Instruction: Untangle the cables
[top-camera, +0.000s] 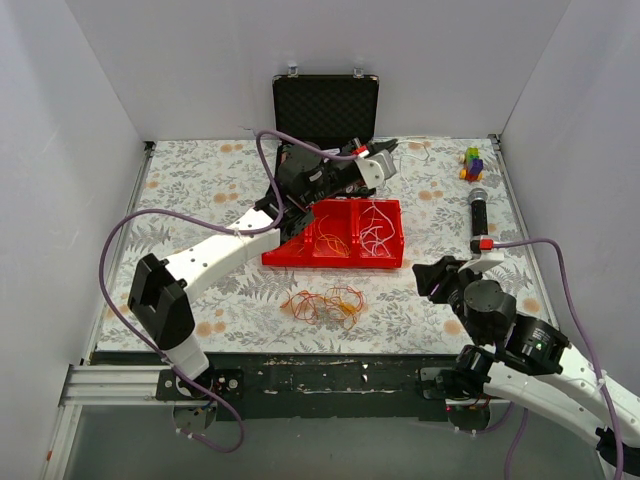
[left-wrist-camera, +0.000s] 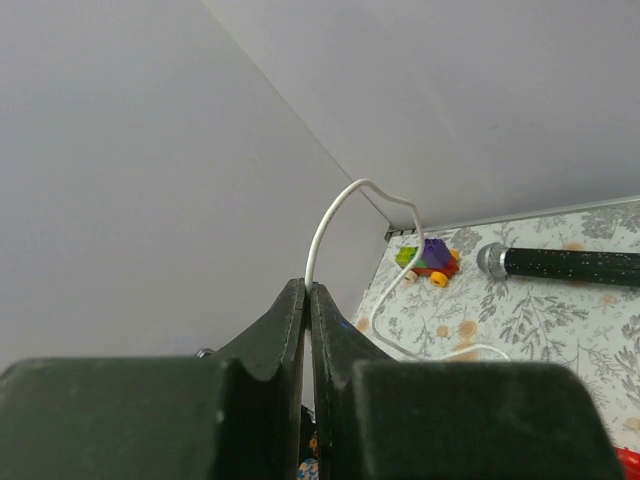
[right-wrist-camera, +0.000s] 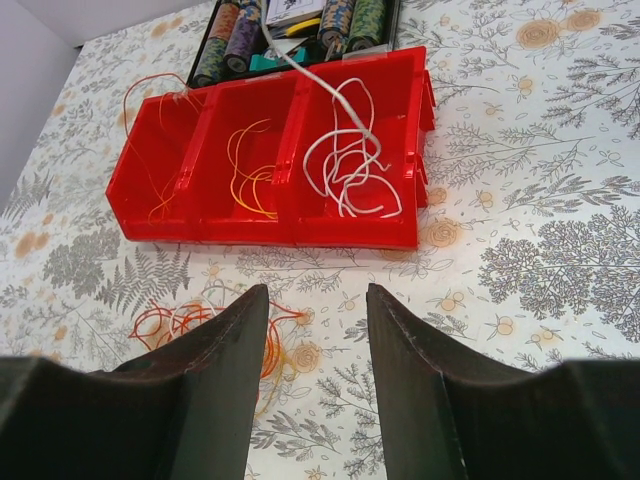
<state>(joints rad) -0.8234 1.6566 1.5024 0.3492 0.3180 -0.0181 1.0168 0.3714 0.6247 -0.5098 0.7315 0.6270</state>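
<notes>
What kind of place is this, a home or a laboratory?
Probably a robot test booth: white walls enclose the table, with a red tray and cables laid out.

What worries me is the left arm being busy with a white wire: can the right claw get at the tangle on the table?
Probably yes: the right claw stands open, and the tangle lies just ahead of it, short of the red tray, with nothing between.
</notes>
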